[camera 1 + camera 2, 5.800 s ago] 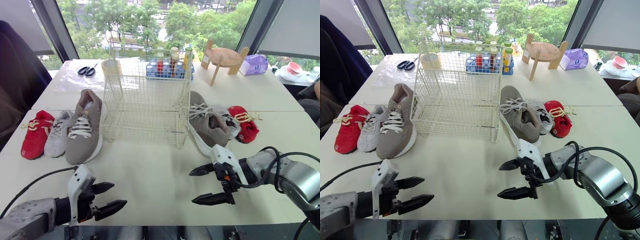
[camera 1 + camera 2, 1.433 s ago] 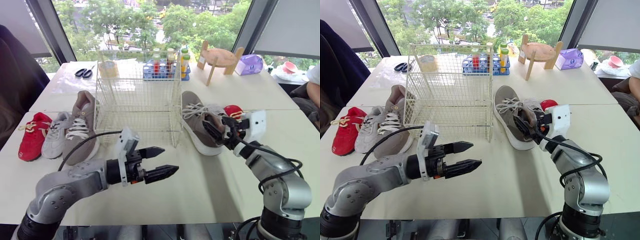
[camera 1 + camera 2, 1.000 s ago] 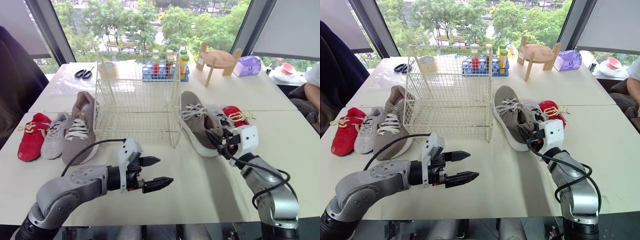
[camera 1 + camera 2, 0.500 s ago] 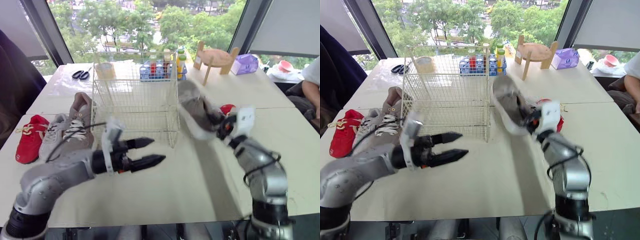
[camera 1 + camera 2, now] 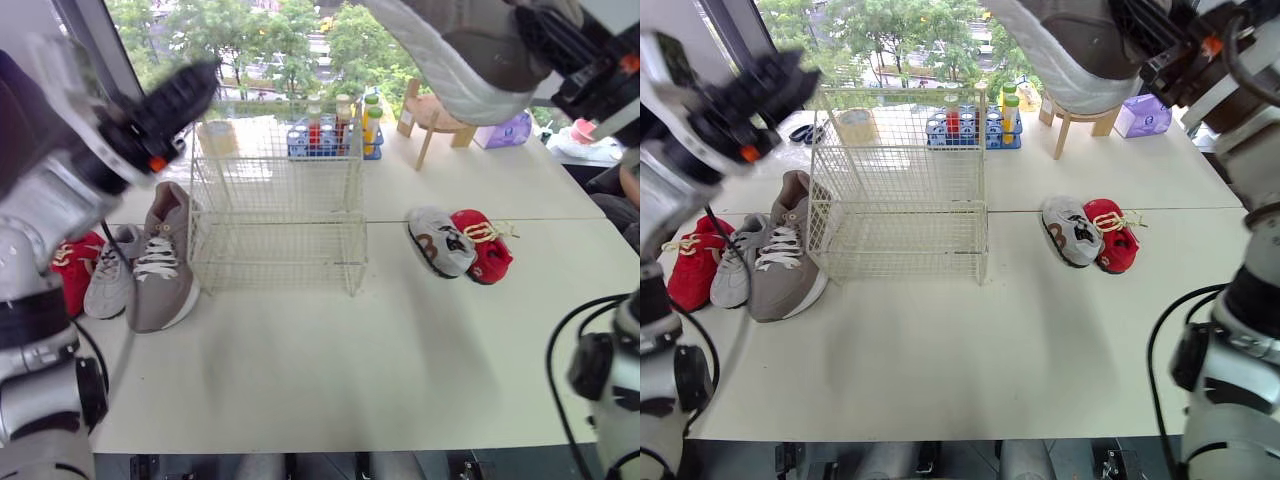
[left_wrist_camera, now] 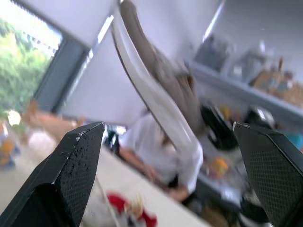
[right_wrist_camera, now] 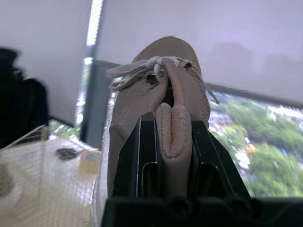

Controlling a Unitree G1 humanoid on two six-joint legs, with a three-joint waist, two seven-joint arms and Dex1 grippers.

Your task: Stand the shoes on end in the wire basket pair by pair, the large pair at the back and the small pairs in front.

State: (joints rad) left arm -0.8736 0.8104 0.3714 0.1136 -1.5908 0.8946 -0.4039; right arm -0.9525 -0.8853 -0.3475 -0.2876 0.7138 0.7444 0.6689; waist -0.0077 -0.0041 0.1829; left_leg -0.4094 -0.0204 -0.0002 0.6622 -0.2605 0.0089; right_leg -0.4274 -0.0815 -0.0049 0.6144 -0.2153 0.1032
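Note:
My right gripper (image 5: 556, 47) is shut on the heel collar of a large taupe shoe (image 5: 462, 52) and holds it high, above and to the right of the white wire basket (image 5: 280, 212). In the right wrist view the fingers (image 7: 147, 142) pinch the collar of that shoe (image 7: 156, 94). My left gripper (image 5: 182, 92) is raised at the upper left, open and holding nothing. The other large taupe shoe (image 5: 160, 262) lies left of the basket beside a small grey shoe (image 5: 108, 272) and a small red shoe (image 5: 70, 272). Their mates, grey (image 5: 438, 240) and red (image 5: 486, 246), lie right of the basket.
Behind the basket stand a blue rack of bottles (image 5: 336, 132), a tape roll (image 5: 217, 136), a wooden stand (image 5: 440, 112) and a purple pack (image 5: 512, 130). A person's sleeve (image 5: 630, 182) shows at the right edge.
My right gripper has swung the large taupe shoe up from beside the basket to well above it. My left arm has risen from table height to the upper left, still open.

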